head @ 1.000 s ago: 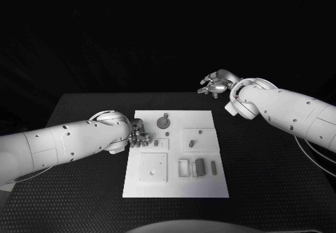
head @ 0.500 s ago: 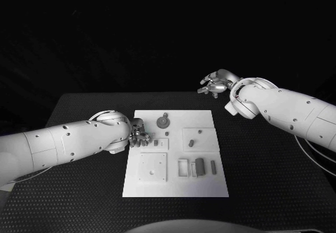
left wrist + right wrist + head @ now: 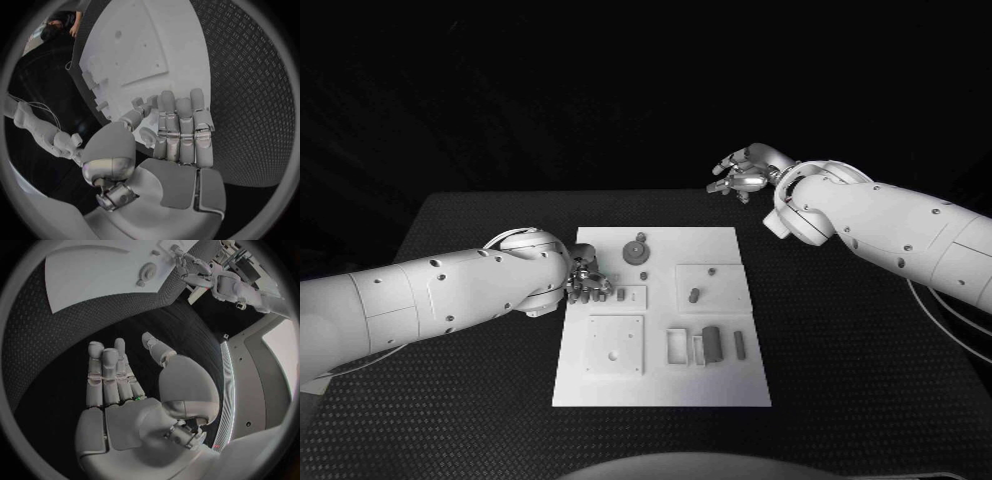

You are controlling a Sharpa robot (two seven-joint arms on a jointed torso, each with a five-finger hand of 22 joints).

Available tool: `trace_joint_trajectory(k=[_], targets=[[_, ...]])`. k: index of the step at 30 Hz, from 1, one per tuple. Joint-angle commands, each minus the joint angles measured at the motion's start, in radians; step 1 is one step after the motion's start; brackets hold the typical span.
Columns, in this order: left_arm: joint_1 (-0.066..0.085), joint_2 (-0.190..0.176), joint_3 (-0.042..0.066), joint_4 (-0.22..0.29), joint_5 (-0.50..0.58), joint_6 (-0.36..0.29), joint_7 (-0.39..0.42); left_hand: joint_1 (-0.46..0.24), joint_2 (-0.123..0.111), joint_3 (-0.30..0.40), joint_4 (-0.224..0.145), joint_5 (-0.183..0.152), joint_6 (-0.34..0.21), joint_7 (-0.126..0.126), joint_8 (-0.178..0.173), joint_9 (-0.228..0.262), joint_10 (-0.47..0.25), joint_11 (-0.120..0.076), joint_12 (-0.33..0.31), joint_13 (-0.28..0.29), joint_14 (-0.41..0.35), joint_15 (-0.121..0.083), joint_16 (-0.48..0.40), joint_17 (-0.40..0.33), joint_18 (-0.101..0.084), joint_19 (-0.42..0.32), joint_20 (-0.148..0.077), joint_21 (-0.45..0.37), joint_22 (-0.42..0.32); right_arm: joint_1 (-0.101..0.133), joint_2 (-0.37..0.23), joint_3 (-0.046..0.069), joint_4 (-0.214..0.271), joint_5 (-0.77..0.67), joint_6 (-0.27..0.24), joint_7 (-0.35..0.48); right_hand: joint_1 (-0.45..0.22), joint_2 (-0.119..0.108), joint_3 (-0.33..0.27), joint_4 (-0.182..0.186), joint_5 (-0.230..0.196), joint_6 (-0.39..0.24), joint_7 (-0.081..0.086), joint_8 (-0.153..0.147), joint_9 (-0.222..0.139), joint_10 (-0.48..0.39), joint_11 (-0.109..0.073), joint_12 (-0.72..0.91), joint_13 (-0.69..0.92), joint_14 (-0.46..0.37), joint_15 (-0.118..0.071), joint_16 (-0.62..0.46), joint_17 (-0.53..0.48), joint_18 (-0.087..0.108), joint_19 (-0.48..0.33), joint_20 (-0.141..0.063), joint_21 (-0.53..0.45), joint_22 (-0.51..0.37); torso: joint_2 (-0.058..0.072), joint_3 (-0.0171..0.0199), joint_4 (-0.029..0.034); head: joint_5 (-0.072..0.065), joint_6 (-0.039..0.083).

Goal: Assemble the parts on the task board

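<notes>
Silver left robot hand (image 3: 590, 283) touching task board (image 3: 664, 390), fingers curled

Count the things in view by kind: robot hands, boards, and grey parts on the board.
Robot hands: 2, left robot hand and right robot hand
White task board: 1
Grey parts: 8, round disc, 3 small stubs, 2 pegs, thick bar, thin bar
Total: 11

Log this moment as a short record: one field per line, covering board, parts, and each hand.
board: white task board in the middle of the black table
parts: small grey pieces lying on the board; round piece near its far end
left hand: at the board's left edge, holds nothing
right hand: raised beyond the table's far edge, fingers apart, empty
</notes>
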Motion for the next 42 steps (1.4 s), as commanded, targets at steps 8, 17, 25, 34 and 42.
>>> trace_joint_trajectory(k=[8, 17, 25, 34, 42], targets=[[-0.004, -0.001, -0.002, 0.0, -0.001, 0.023, 0.004, 0.044, 0.023, 0.006, -0.025, -0.009, -0.007, 0.002, -0.003, 0.003, -0.007, -0.002, -0.003, 0.0, 0.002, 0.0, -0.002, 0.0, -0.009, 0.0, -0.003, -0.002, 0.004, 0.0, 0.0, 0.0, 0.001, -0.008, 0.018, 0.001, -0.005, 0.003, -0.002, 0.006, 0.002, 0.0, 0.041, 0.006, -0.002, -0.005, -0.003, 0.004, -0.001, -0.003, -0.006, 0.004, -0.002, 0.037, -0.002, -0.009, -0.006, 0.017, 0.0, -0.0013, 0.0003, 0.001, -0.001], [-0.004, -0.004, -0.002, -0.002, 0.007, 0.023, 0.005, 0.06, 0.04, -0.002, -0.054, -0.009, -0.008, 0.002, -0.003, 0.004, -0.008, -0.002, -0.001, 0.001, 0.002, 0.001, -0.002, -0.001, -0.011, 0.001, -0.001, -0.003, 0.005, 0.0, 0.0, 0.0, 0.001, -0.008, 0.018, 0.001, -0.005, 0.003, -0.002, 0.007, 0.002, -0.001, 0.041, 0.006, -0.002, -0.006, -0.003, 0.004, -0.002, -0.003, -0.006, 0.004, -0.002, 0.037, -0.002, -0.009, -0.006, 0.017, 0.0, -0.0013, 0.0004, 0.002, -0.001], [-0.004, -0.007, -0.002, -0.003, 0.028, 0.018, 0.011, -0.046, 0.013, -0.096, -0.026, -0.069, -0.012, 0.001, -0.005, 0.005, -0.011, -0.003, -0.005, -0.002, -0.002, -0.001, -0.004, -0.002, -0.006, -0.006, -0.003, -0.004, -0.004, 0.0, 0.0, 0.0, 0.0, -0.008, 0.022, 0.0, -0.005, 0.002, -0.002, 0.007, 0.002, -0.001, 0.041, 0.006, -0.002, -0.006, -0.002, 0.004, -0.002, -0.003, -0.006, 0.004, -0.002, 0.037, -0.002, -0.009, -0.006, 0.017, 0.0, -0.001, 0.0, 0.003, -0.001], [-0.004, -0.011, -0.002, -0.003, 0.054, 0.019, 0.016, -0.068, -0.029, -0.085, 0.021, -0.168, -0.014, 0.001, -0.009, 0.004, -0.014, -0.003, -0.007, -0.004, -0.006, -0.001, -0.006, -0.003, -0.004, -0.01, -0.003, -0.004, -0.016, -0.001, 0.0, 0.0, -0.001, -0.01, 0.025, 0.0, -0.004, 0.003, -0.001, 0.007, 0.002, -0.001, 0.041, 0.006, -0.002, -0.006, -0.003, 0.004, -0.002, -0.003, -0.006, 0.005, -0.002, 0.037, -0.002, -0.009, -0.006, 0.017, 0.0, 0.0, -0.0005, 0.003, -0.002], [-0.005, -0.018, -0.002, 0.006, 0.056, 0.022, 0.021, -0.034, -0.02, -0.082, 0.002, -0.153, -0.018, 0.004, -0.011, 0.005, -0.017, 0.0, -0.008, -0.004, -0.01, 0.001, -0.007, -0.003, -0.005, -0.014, -0.002, -0.003, -0.019, -0.003, 0.0, 0.0, -0.001, -0.01, 0.029, 0.0, -0.003, 0.003, -0.001, 0.006, 0.002, -0.001, 0.041, 0.006, -0.002, -0.006, -0.003, 0.004, -0.002, -0.003, -0.006, 0.005, -0.003, 0.037, -0.002, -0.009, -0.006, 0.017, 0.0, 0.0006, -0.0002, 0.003, -0.002]])
